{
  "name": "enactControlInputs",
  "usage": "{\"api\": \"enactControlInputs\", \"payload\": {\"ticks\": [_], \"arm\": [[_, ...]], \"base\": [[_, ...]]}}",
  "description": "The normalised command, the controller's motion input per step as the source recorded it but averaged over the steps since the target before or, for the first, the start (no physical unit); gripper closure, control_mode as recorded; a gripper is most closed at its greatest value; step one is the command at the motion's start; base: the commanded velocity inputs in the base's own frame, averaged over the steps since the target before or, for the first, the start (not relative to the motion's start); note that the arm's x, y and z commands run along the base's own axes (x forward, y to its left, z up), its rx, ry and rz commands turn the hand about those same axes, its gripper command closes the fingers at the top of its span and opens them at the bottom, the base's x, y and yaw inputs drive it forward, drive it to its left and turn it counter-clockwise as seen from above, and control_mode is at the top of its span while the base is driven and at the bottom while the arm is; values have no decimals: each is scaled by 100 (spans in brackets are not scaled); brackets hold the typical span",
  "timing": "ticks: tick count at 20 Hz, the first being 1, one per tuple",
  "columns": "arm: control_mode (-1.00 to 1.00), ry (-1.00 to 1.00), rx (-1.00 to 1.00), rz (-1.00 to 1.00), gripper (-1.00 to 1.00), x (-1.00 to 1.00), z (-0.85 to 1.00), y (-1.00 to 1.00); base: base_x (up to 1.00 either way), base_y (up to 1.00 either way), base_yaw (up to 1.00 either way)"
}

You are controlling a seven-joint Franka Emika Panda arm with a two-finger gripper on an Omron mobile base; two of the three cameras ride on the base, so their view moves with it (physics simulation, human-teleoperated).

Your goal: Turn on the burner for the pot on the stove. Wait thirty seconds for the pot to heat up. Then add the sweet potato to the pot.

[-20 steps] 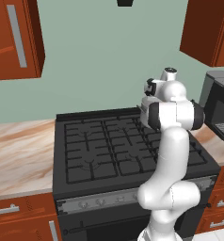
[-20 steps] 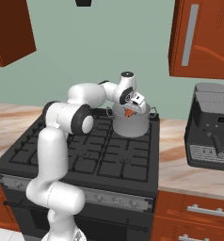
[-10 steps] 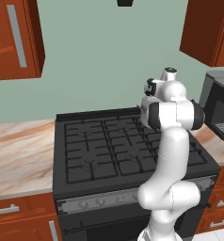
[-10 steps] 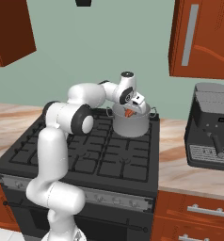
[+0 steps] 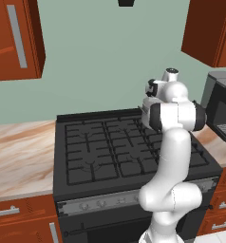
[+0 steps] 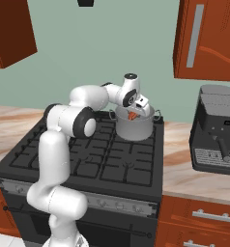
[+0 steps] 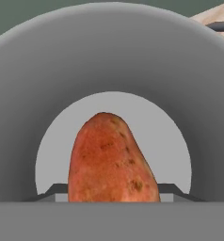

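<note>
The silver pot (image 6: pixel 136 129) stands on the back right burner of the black stove (image 6: pixel 102 159). My gripper (image 6: pixel 134 112) hangs over the pot's mouth, shut on the orange-red sweet potato (image 6: pixel 132 115). In the hand view the sweet potato (image 7: pixel 111 157) stands between my two fingertips, with the gripper (image 7: pixel 113 192) looking straight down into the grey pot (image 7: pixel 48 84), whose bare floor lies below it. In the left base view my own arm hides the pot, and the stove (image 5: pixel 105 147) lies beside it.
A dark coffee machine (image 6: pixel 217 130) stands on the marble counter (image 6: pixel 184 159) right of the stove. Wooden cabinets (image 6: pixel 208 38) hang above, and a knob strip (image 6: pixel 112 203) runs along the stove's front. More counter (image 5: pixel 20 152) lies left of the stove.
</note>
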Motion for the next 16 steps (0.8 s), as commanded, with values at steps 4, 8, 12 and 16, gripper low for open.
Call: {"api": "enactControlInputs", "payload": {"ticks": [4, 8, 12, 16], "arm": [[-100, 0, 0, 0, 100, 0, 0, 0], [-100, 0, 0, 0, 100, 0, 0, 0], [-100, 0, 0, 0, 100, 0, 0, 0], [-100, 0, 0, 0, 100, 0, 0, 0]], "base": [[0, 0, 0], [0, 0, 0], [0, 0, 0], [0, 0, 0]]}}
